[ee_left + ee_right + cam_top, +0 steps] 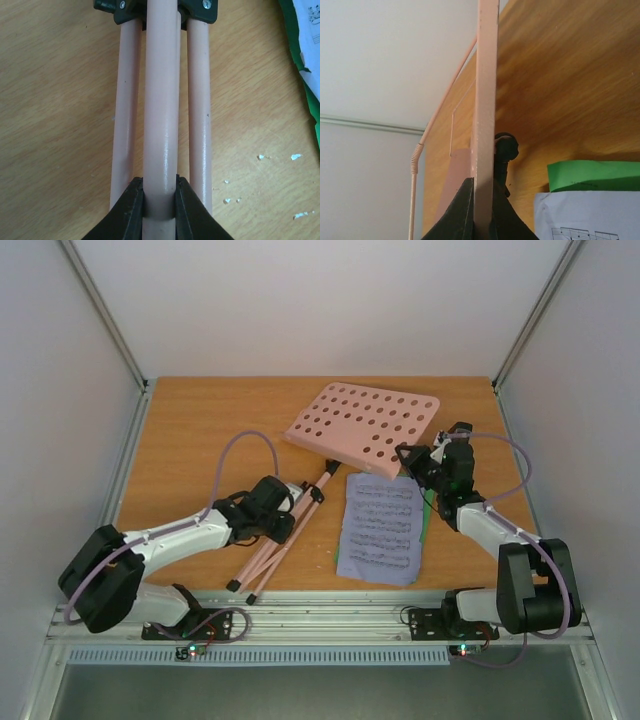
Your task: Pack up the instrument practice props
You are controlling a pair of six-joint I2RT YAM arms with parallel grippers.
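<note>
The pink music stand lies on the wooden table with its hole-punched desk (365, 425) tilted up at the back and its folded legs (283, 540) pointing to the front. My left gripper (160, 197) is shut on the stand's middle tube (161, 115), between two thinner legs. My right gripper (483, 215) is shut on the desk's lower edge (486, 90), seen edge-on. A white sheet of printed music (380, 528) lies flat right of the legs, over a green sheet (428, 520) that peeks out. The metronome is out of view.
Small white flecks (295, 157) dot the wood right of the legs. A black knob (506, 147) of the stand sits well to the left of the right gripper. Metal frame posts and white walls close in the table on three sides.
</note>
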